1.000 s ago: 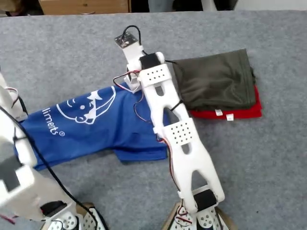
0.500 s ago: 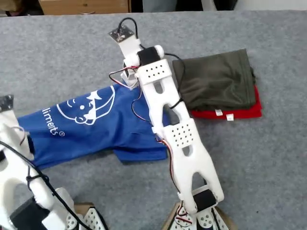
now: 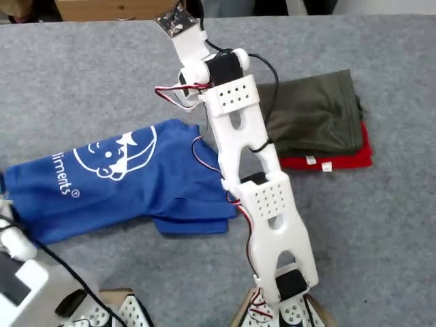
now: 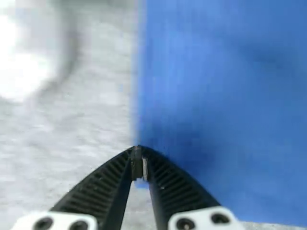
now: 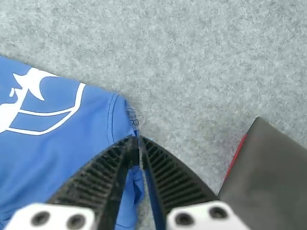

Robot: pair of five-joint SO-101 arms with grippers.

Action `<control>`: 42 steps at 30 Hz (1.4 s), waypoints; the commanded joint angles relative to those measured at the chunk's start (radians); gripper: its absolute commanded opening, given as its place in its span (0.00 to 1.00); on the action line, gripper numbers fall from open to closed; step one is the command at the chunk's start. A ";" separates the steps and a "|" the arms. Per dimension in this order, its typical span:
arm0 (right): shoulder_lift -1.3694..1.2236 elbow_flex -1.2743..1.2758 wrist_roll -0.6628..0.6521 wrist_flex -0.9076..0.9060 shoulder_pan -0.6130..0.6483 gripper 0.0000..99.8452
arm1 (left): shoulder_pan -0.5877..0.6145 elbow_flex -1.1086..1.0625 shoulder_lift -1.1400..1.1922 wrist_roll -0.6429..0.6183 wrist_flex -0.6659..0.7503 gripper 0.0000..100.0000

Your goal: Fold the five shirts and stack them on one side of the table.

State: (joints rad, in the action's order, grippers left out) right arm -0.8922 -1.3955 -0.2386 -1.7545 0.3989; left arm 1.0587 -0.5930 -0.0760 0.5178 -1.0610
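Currently blue shirt (image 3: 136, 187) lying on counter (image 3: 381, 225), white print (image 3: 102, 158) showing; left claw (image 4: 138, 163) shut at its edge, right claw (image 5: 135, 143) shut and empty above it; olive shirt (image 3: 310, 112) sitting folded on red shirt (image 3: 344, 160), bare counter stretching around

blue shirt (image 3: 122, 180): white round print facing up, laid lengthwise left of centre, wrinkled, near edge doubled over in loose fold. olive-green shirt (image 3: 313, 116): folded, stacked on folded red shirt (image 3: 327, 161) at right; red edge with white tags showing.

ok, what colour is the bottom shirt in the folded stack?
Red. The bottom shirt peeks out under the olive shirt; high view shows it best.
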 commanded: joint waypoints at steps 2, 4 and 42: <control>0.065 0.096 0.002 -0.011 0.026 0.01 | -0.028 0.174 0.000 0.011 -0.132 0.03; 0.067 0.170 0.003 -0.011 0.038 0.01 | -0.064 0.183 -0.002 0.011 -0.176 0.03; 0.444 0.582 0.000 -0.012 0.175 0.01 | -0.341 0.222 -0.058 -0.187 -0.023 0.03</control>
State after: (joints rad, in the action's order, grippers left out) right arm -0.6605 -1.0549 -0.2386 -1.7576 0.4895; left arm 0.7304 -0.4150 -0.1097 0.3705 -1.1623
